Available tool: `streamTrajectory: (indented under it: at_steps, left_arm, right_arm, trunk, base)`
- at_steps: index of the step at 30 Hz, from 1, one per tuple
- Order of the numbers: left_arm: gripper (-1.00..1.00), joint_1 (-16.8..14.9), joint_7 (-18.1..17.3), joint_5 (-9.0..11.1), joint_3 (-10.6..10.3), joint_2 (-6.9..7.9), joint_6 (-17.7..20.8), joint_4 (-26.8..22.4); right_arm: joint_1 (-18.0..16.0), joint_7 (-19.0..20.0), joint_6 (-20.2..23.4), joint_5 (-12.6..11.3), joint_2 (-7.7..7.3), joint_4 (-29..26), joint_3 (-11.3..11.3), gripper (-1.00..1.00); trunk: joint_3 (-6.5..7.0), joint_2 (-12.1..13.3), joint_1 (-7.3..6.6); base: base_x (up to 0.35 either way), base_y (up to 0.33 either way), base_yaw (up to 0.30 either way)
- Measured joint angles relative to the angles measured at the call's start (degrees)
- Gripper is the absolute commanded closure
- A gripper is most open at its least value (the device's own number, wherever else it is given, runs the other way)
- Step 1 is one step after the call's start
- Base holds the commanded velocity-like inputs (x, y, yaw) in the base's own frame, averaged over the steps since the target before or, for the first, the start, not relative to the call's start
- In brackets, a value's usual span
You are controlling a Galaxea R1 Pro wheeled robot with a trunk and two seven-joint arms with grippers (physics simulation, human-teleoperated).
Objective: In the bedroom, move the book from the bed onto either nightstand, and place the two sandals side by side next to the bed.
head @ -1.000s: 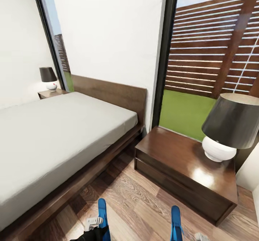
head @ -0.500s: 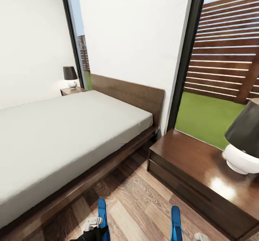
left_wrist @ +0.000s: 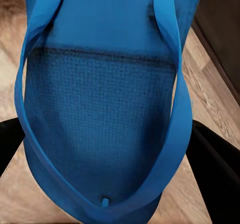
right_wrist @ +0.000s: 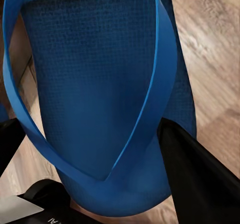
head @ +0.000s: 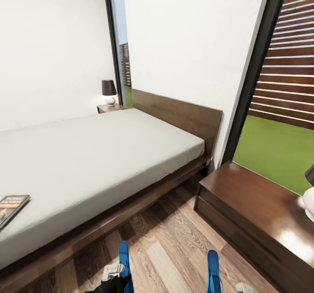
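A: Two sandals, one in each gripper. The left sandal (head: 124, 262) sticks up on edge at the bottom of the head view, pinched in the left gripper (head: 114, 272). The right sandal (head: 213, 270) stands the same way, above the right gripper (head: 242, 287), of which little shows there.

B: Are the fingers really closed on them?

A: In the left wrist view the blue sole (left_wrist: 107, 108) lies between the two black fingers (left_wrist: 220, 174), its strap looping over it. In the right wrist view the other sole (right_wrist: 105, 83) sits between the dark fingers (right_wrist: 195, 169) likewise. Both grippers are spread wide around their sandals.

B: Where is the book?

A: The book (head: 11, 206) lies flat on the grey mattress of the bed (head: 100, 153), near the side edge facing the robot, far from the headboard (head: 183, 116).

B: And the nightstands?

A: The near nightstand (head: 257, 205) stands just beside the bed's head corner, with a white lamp base (head: 308, 202) toward its far end. The far nightstand (head: 109, 108) sits beyond the bed by the wall, carrying a small dark-shaded lamp (head: 108, 91). Wood-plank floor (head: 170, 249) runs between the bed frame and the near nightstand.
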Motion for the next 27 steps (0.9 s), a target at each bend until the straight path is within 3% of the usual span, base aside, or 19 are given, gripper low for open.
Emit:
streamTrajectory:
  at_steps: [27]
  left_arm:
    - [1.00, 0.00, 0.00, -0.01, -0.01, 0.00, 0.00, 0.00]
  right_arm:
    - [0.00, 0.01, 0.01, -0.02, 0.00, 0.00, 0.00, 1.00]
  trunk:
    - [0.00, 0.00, 0.00]
  base:
    - [0.000, 0.000, 0.292]
